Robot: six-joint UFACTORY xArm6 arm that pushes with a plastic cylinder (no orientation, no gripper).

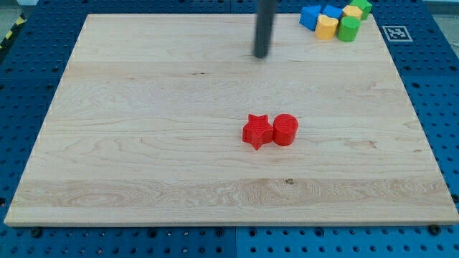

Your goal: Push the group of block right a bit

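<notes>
Wooden board (143, 143), block group (336, 19) right of tool (261, 55)

Group of blocks at board's top-right corner in view, tightly clustered, well apart from board centre. Blue block (310, 16) at cluster's left, angular shape, exact form unclear. Second blue block (332, 11) behind, partly hidden. Yellow block (327, 27) in front, faceted. Second yellow block (352, 12) further back. Green cylinder (348, 29) upright at front right, touching yellow block. Second green block (363, 6) at top edge, cropped.
</notes>
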